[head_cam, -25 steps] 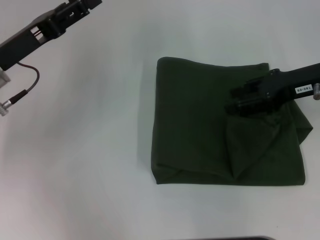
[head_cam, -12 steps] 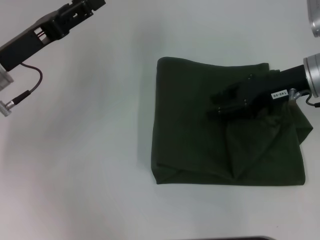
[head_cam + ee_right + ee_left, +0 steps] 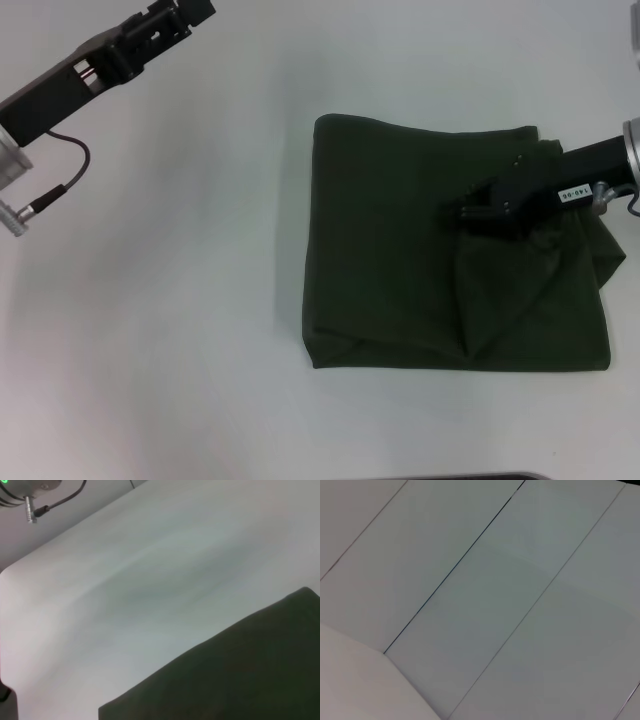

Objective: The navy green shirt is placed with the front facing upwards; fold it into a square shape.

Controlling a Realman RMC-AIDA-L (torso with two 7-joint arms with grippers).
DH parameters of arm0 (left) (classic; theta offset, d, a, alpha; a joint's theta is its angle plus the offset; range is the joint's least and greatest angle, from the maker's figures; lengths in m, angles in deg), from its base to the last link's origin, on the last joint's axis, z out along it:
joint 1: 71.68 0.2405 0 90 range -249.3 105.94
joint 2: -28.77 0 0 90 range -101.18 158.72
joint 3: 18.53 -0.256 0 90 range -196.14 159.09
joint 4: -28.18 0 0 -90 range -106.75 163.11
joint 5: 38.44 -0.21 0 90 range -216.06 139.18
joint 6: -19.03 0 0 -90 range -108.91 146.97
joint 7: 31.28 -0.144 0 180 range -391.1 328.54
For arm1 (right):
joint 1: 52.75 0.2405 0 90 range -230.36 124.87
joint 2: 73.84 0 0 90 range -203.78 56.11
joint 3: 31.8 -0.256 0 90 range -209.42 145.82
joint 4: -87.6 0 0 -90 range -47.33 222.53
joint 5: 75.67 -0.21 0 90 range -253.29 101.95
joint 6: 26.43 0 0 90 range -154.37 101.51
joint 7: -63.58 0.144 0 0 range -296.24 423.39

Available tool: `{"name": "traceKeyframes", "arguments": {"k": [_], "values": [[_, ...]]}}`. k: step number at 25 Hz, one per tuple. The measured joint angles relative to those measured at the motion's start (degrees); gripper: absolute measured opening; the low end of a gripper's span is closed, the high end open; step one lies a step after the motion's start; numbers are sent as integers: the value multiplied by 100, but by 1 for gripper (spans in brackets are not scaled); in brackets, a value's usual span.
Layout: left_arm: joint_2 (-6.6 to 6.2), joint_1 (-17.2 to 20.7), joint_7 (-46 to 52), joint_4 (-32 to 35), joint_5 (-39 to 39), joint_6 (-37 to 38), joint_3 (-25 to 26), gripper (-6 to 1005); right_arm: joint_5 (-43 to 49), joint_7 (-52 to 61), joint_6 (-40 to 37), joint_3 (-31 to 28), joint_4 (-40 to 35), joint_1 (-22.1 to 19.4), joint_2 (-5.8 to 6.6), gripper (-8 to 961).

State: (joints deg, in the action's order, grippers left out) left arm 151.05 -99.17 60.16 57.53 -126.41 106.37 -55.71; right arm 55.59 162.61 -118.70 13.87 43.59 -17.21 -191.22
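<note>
The navy green shirt [image 3: 400, 260] lies folded into a rough rectangle on the white table [image 3: 180, 300], right of centre in the head view. Loose folds bunch along its right side, and no lettering shows. My right gripper [image 3: 476, 211] reaches in from the right edge and hovers low over the shirt's upper right part, dark against the dark cloth. In the right wrist view a corner of the shirt [image 3: 240, 670] shows. My left gripper [image 3: 180, 15] is held high at the far left, well away from the shirt.
Bare white table surrounds the shirt on its left and near sides. A cable [image 3: 50, 190] hangs from my left arm at the left edge. The left wrist view shows only pale panels with thin dark seams [image 3: 455, 570].
My right gripper reached left across the shirt, then drew back to the right. The shirt's outline has not changed. The left arm drifted slightly.
</note>
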Motion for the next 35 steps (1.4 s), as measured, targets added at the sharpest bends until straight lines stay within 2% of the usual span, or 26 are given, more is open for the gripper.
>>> {"name": "traceKeyframes", "arguments": {"k": [3,9,16,27,31,35], "values": [[11,-8,-5,0,0,-19,-16,949,137,22,-15,8,6,8,-19,125],[21,-21,-10,1,0,-40,-18,949,526,225,-199,11,-13,-7,-36,12],[66,-37,-29,0,0,-88,-17,950,518,231,-537,-165,-212,-273,77,13],[95,-56,-31,0,34,-87,-17,949,551,231,-862,-464,-378,-783,333,14],[96,-88,-31,0,34,-86,-17,949,535,168,-1023,-741,-539,-964,363,14],[94,-129,-31,0,19,-85,-17,949,508,-20,-1414,-1198,-768,-1039,314,15]]}}
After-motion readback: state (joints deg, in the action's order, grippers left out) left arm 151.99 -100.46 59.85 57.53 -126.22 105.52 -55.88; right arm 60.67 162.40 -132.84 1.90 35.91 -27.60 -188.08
